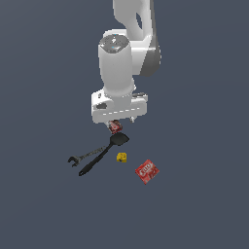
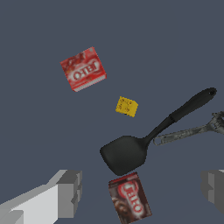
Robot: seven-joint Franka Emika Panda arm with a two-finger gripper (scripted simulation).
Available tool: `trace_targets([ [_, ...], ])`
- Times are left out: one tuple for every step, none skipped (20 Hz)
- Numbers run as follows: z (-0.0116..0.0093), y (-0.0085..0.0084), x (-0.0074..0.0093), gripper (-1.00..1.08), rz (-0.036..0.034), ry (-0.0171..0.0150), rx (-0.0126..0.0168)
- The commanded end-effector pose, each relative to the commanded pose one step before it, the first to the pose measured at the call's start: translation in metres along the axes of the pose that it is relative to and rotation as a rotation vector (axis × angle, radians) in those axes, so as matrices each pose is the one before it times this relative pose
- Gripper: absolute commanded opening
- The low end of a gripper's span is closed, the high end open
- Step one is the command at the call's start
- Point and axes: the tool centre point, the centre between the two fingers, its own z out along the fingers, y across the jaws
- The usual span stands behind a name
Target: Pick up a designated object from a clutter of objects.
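Grasp not yet made: gripper [image 2: 140,192] held open, fingers [image 2: 70,192] wide apart either side of dark red box [image 2: 130,197], no contact seen. Closing and lifting judged left. Box lies flat on floor [image 2: 35,131], just beside spatula [image 2: 131,151] blade. Long axis runs roughly crosswise to finger line, slightly skewed; lettered top faces up.

Exterior view looks down from afar; wrist view faces down, close — both share the spatula [image 1: 103,152] [image 2: 144,140].
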Motion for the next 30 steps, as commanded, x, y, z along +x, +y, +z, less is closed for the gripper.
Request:
trace_targets([
  [0.02261, 0.00523, -0.01564, 1.0, -0.04395, -0.00413, -0.00203],
  [0.00871, 0.00155, -0.00667, 1.0, -0.01746, -0.00176, -0.00077],
  [0.00854, 0.00127, -0.00688, 1.0, -0.01751, -0.00179, -0.00075],
  [0.00836, 0.00101, -0.00709, 1.0, -0.01752, -0.00183, -0.00074],
  [0.00817, 0.00073, -0.00728, 1.0, -0.01755, -0.00186, -0.00072],
  [0.00798, 0.00044, -0.00746, 1.0, -0.01757, -0.0019, -0.0007],
  [0.00779, 0.00015, -0.00762, 1.0, -0.01759, -0.00194, -0.00068],
  [0.00754, -0.00016, -0.00772, 1.0, -0.01752, -0.00196, -0.00066],
  [0.00702, -0.00042, -0.0075, 1.0, -0.01675, -0.00191, -0.00061],
  [0.00647, -0.00067, -0.00719, 1.0, -0.01589, -0.00184, -0.00055],
  [0.00595, -0.00087, -0.00685, 1.0, -0.015, -0.00176, -0.0005],
  [0.00545, -0.00102, -0.0065, 1.0, -0.0141, -0.00167, -0.00045],
  [0.00497, -0.00114, -0.00612, 1.0, -0.01322, -0.00159, -0.0004],
  [0.00452, -0.00122, -0.00573, 1.0, -0.01231, -0.00149, -0.00036],
  [0.00409, -0.00127, -0.00533, 1.0, -0.0114, -0.0014, -0.00032],
  [0.00368, -0.00129, -0.00492, 1.0, -0.01052, -0.0013, -0.00028],
  [0.00329, -0.00128, -0.0045, 1.0, -0.00961, -0.0012, -0.00025],
  [0.00292, -0.00123, -0.00408, 1.0, -0.00869, -0.00109, -0.00021],
  [0.00256, -0.00117, -0.00365, 1.0, -0.00778, -0.00098, -0.00018],
  [0.00223, -0.00109, -0.00322, 1.0, -0.00688, -0.00087, -0.00016],
  [0.0019, -0.00098, -0.00279, 1.0, -0.00597, -0.00076, -0.00013],
  [0.00159, -0.00087, -0.00236, 1.0, -0.00508, -0.00065, -0.00011],
  [0.00129, -0.00073, -0.00192, 1.0, -0.00417, -0.00053, -0.00009],
  [0.00099, -0.00055, -0.00152, 1.0, -0.00314, -0.0004, -0.00006],
  [0.0007, -0.00041, -0.00108, 1.0, -0.00227, -0.00029, -0.00004],
  [0.00042, -0.00025, -0.00065, 1.0, -0.00137, -0.00018, -0.00003],
  [0.00015, -0.00015, -0.00015, 1.0, -0.00068, -0.00009, -0.00001],
  [-0.00066, 0.00047, 0.001, 1.0, 0.0034, -0.00025, 0.00056],
  [0.0002, -0.00001, -0.00002, 1.0, 0.0, 0.0, 0.0],
  [0.00061, -0.00002, -0.00006, 1.0, 0.0, 0.0, 0.0],
])
